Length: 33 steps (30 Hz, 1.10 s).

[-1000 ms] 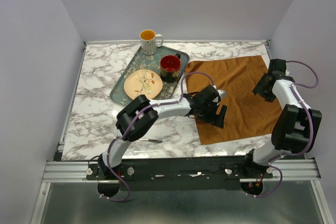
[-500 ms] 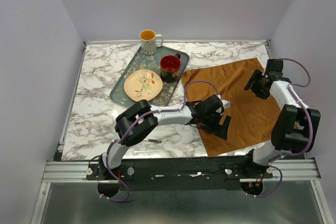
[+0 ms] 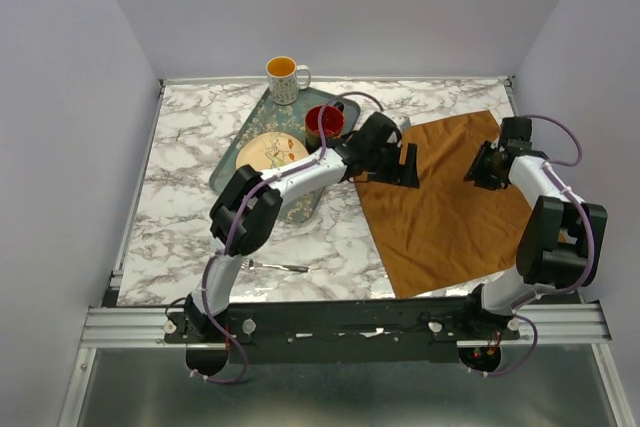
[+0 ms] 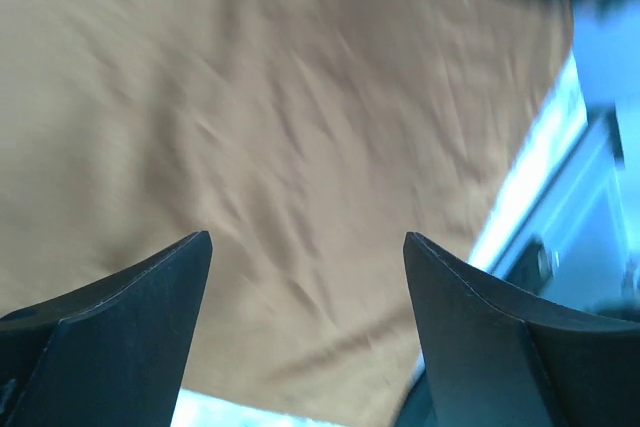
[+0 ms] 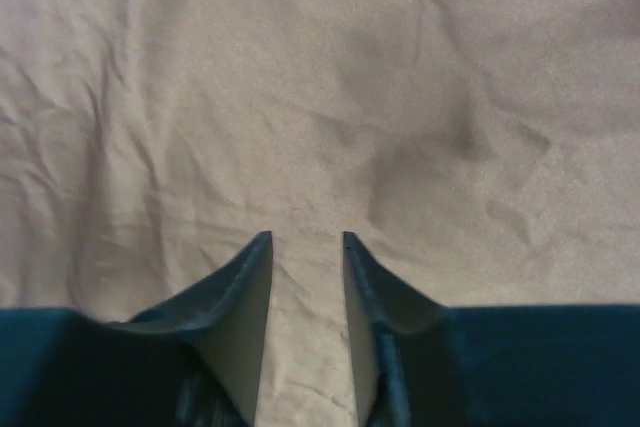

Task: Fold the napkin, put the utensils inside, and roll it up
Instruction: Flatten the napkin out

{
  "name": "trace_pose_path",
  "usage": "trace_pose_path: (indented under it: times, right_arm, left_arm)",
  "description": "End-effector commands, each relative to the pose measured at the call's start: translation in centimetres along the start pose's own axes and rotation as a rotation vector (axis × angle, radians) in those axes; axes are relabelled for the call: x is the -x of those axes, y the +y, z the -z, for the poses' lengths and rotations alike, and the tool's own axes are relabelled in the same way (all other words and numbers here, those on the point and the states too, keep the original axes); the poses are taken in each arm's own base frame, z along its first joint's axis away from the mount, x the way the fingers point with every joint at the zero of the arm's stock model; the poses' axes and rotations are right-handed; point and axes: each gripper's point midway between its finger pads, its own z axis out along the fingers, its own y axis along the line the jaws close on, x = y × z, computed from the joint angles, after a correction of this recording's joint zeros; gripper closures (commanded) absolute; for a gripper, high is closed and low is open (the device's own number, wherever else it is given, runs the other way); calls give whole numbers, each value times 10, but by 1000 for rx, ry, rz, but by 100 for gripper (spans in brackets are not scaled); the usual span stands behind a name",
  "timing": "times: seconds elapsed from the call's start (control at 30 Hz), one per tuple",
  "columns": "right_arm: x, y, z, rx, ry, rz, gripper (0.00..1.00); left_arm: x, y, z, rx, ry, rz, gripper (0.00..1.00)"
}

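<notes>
The rust-brown napkin lies spread flat on the right half of the marble table, skewed to its edges. My left gripper hovers over the napkin's far left corner beside the tray, jaws wide open, only cloth below it. My right gripper is low over the napkin's far right part. Its tips hover a narrow gap apart above the wrinkled cloth. Of the utensils, one slim silvery fork lies on the table near the front edge, left of the napkin.
A dark green patterned tray at the back left holds a cream plate and a red cup. A yellow-lined mug stands at the tray's far end. The left arm reaches across the tray.
The napkin has been dragged and turned, its far right corner now further left. My left gripper swung from the napkin's near left side to its far left corner. The right jaws narrowed.
</notes>
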Motion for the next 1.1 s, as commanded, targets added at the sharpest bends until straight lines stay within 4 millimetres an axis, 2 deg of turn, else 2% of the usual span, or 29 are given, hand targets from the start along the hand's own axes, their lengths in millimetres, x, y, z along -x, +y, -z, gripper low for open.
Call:
trace_pose_path:
  times: [0.0, 0.07, 0.2, 0.4, 0.5, 0.7, 0.73, 0.87, 0.93, 1.07]
  right_arm:
    - [-16, 4, -10, 7, 51, -26, 62]
    - [-25, -5, -14, -51, 74, -65, 65]
    - [-47, -18, -24, -120, 148, -113, 68]
    - [-81, -26, -28, -154, 230, -171, 68]
    - [-88, -28, -26, -161, 239, -173, 68]
    - [-112, -36, -18, -182, 302, -172, 68]
    - [-123, -39, -17, -190, 322, -172, 68]
    - [-129, -40, -8, -192, 308, -189, 68]
    - [-124, -38, -2, -184, 281, -202, 68]
    - [-131, -35, -2, -164, 297, -219, 67]
  left_arm:
    - [37, 53, -19, 93, -96, 35, 16]
    - [47, 74, -25, 113, -131, 75, 19]
    - [57, 94, -37, 115, -143, 115, 24]
    - [64, 102, -52, 57, -134, 209, 24]
    - [59, 111, -57, 66, -119, 239, 24]
    - [57, 118, -57, 74, -115, 241, 24]
    - [57, 119, -56, 80, -114, 233, 24]
    - [60, 126, -55, 106, -97, 194, 23]
    - [61, 128, -57, 89, -91, 196, 22]
    - [64, 129, -64, 66, -82, 198, 21]
